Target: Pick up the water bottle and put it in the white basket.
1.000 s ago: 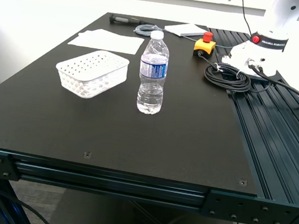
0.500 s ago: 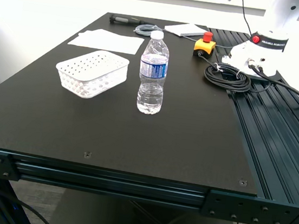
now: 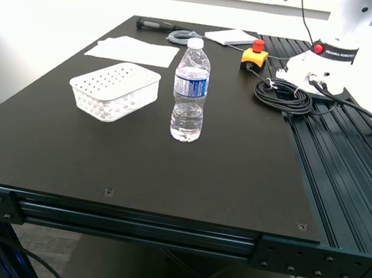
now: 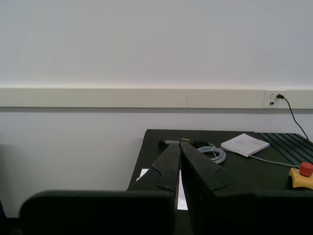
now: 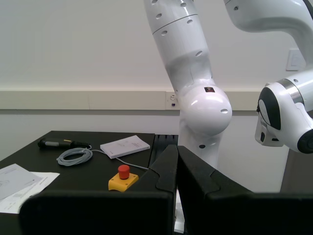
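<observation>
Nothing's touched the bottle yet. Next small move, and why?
Probably open one gripper and bring it down toward the water bottle. It stands upright and free beside the white basket, with no gripper near it in the exterior view. My first gripper and my second gripper both look shut and empty, aimed over the table's far end.

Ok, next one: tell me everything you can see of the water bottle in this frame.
The water bottle is small, clear ribbed plastic with a white cap and a blue-and-white label around its middle. It looks mostly full. It stands upright on the black table, capped, near the middle, just to the exterior view's right of the white basket with a gap between them. Nothing grips or touches it but the tabletop.
</observation>
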{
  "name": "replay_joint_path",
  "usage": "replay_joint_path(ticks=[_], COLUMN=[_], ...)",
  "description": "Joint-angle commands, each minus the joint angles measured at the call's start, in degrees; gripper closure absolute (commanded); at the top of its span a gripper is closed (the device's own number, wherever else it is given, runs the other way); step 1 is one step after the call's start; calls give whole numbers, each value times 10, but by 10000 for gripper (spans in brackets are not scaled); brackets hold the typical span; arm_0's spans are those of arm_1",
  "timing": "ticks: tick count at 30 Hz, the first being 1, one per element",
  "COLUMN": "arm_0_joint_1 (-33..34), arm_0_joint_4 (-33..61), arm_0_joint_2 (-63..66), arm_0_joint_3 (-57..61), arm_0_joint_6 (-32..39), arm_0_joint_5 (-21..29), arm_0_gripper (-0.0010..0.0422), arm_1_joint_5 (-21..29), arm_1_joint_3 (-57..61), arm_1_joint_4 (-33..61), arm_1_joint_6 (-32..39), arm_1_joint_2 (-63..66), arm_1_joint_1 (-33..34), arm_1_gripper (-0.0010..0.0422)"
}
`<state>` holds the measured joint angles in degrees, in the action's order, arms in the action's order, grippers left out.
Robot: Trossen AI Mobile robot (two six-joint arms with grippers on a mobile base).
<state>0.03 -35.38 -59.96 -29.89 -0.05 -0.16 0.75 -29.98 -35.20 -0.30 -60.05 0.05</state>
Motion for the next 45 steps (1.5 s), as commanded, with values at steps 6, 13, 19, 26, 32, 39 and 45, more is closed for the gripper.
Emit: replay_joint_path(ticks=[6,13,19,26,32,39,45], arm_0_joint_1=[0,0,0,0,0,0,0], arm_0_joint_4=[-2,-2,-1,-1,-1,-1,-1], arm_0_joint_2=[0,0,0,0,0,0,0], arm_0_joint_3=[-1,-1,-1,-1,-1,-1,-1], arm_0_joint_6=[0,0,0,0,0,0,0], arm_0_joint_5=[0,0,0,0,0,0,0], arm_0_gripper=[412,412,412,412,412,412,412], arm_1_joint_5=[158,229,360,313,313,310,297], arm_1_joint_3=[0,0,1,-17,-64,-86,-107], arm_1_joint_4=[50,184,207,119,111,108,101], arm_1_joint_6=[-47,-51,-85,-66,-31,80,179], arm_1_joint_2=[0,-5,-61,-206,-296,-308,-326], arm_1_joint_1=[1,2,64,223,262,263,264], arm_1_gripper=[413,413,413,412,412,412,403])
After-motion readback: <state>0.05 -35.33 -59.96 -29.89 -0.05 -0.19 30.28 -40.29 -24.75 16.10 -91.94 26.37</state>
